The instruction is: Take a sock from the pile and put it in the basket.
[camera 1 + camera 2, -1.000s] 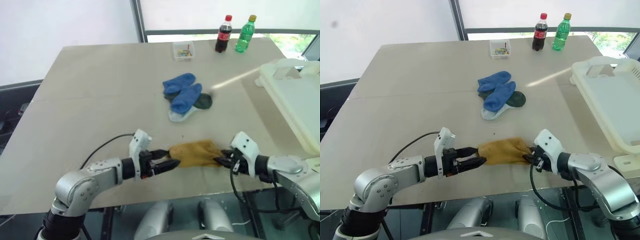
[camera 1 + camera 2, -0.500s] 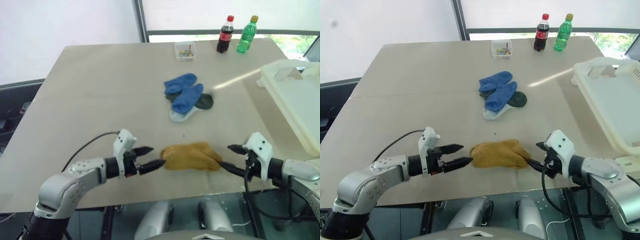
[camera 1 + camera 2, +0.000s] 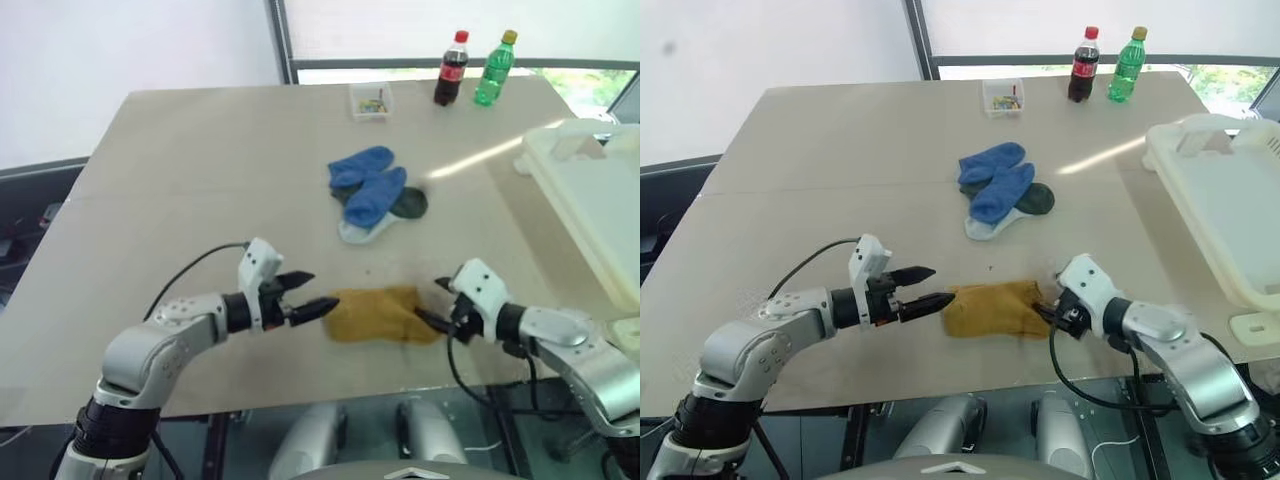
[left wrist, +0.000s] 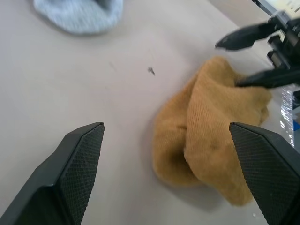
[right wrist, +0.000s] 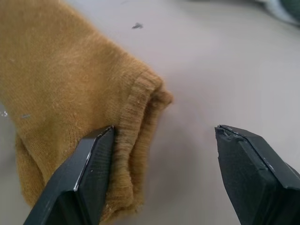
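Your left gripper (image 3: 305, 295) and right gripper (image 3: 432, 302) both point inward, low over the table's (image 3: 200, 170) near edge, fingers spread wide, flanking the crumpled, ribbed-knit mustard sock (image 3: 380, 314). One right finger (image 5: 89, 173) touches its cuff. The pile (image 3: 372, 195) lies mid-table; the smooth white plastic basket (image 3: 590, 200) sits at the right edge.

A ribbed mustard knit sock (image 3: 382, 314) lies on a matt beige table (image 3: 200, 180) beside soft blue cloth socks (image 3: 368, 185), a white plastic basket (image 3: 590, 200) and glossy plastic bottles (image 3: 470, 68).
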